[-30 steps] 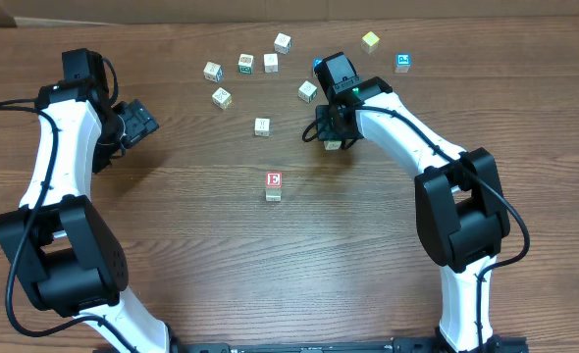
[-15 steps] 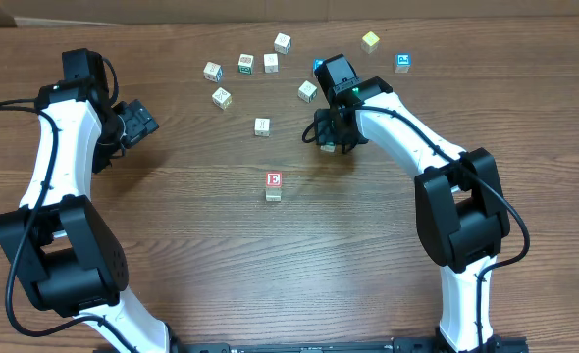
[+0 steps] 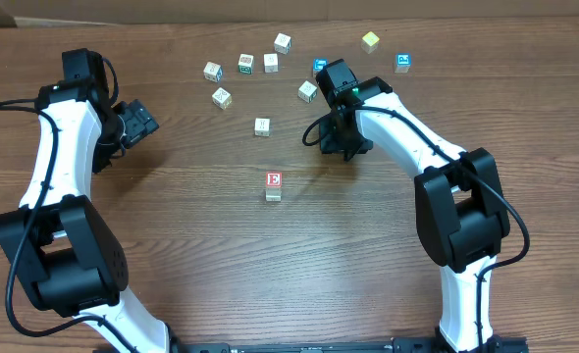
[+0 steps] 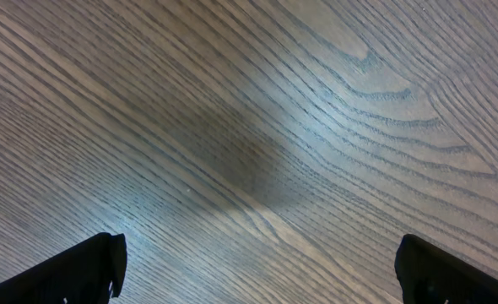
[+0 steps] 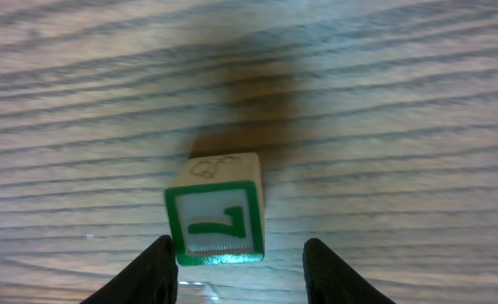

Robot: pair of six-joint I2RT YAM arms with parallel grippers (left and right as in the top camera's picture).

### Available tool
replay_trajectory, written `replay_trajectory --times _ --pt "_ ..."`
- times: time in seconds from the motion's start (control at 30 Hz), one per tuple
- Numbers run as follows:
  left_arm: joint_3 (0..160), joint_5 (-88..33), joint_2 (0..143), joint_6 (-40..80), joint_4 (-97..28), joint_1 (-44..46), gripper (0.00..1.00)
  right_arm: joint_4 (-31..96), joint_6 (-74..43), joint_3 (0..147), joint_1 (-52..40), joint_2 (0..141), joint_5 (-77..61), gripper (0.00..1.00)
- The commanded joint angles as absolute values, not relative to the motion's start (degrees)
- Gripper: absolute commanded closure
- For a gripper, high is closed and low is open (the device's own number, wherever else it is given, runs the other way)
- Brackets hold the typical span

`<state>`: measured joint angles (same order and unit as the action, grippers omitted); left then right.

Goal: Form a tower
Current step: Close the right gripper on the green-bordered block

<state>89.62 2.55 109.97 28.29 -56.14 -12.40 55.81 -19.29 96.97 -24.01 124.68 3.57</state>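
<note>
The tower (image 3: 274, 184) is a short stack of two pale cubes mid-table, a red letter E on its top face. Up and to its right, my right gripper (image 3: 331, 138) points down at the table. In the right wrist view a pale cube with a green-framed letter face (image 5: 218, 213) rests on the wood between the fingers of my right gripper (image 5: 245, 256). The left finger (image 5: 154, 272) is at the cube's edge and the right finger (image 5: 333, 272) stands apart from it. My left gripper (image 3: 137, 123) hangs open over bare wood at the far left, shown again as the left gripper (image 4: 257, 270).
Several loose cubes lie along the back: a pale cluster (image 3: 245, 64), a single cube (image 3: 261, 126), one (image 3: 307, 91) beside the right wrist, a yellow-topped one (image 3: 370, 40) and a blue-framed one (image 3: 402, 62).
My right gripper has come over the green-framed cube, which now lies hidden beneath it in the overhead view. The left arm has not moved.
</note>
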Motion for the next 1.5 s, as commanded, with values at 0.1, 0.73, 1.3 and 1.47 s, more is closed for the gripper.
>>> replay_trajectory --times 0.1,0.73,1.3,1.47 --pt "90.11 2.5 110.26 27.66 -56.12 -12.25 0.0 55.33 -20.6 96.71 -23.99 124.31 6.94 0.53" --pt "90.11 2.5 110.26 27.66 -56.12 -12.25 0.0 52.82 -20.8 96.68 -24.05 124.31 4.89 0.51" --pt "90.11 2.5 110.26 27.64 -56.12 -12.25 0.01 52.77 -21.3 96.68 -24.05 124.31 4.82 0.51" --pt "90.11 2.5 110.26 27.64 -56.12 -12.25 0.0 51.9 -21.26 96.31 -24.05 124.42 4.75 0.51"
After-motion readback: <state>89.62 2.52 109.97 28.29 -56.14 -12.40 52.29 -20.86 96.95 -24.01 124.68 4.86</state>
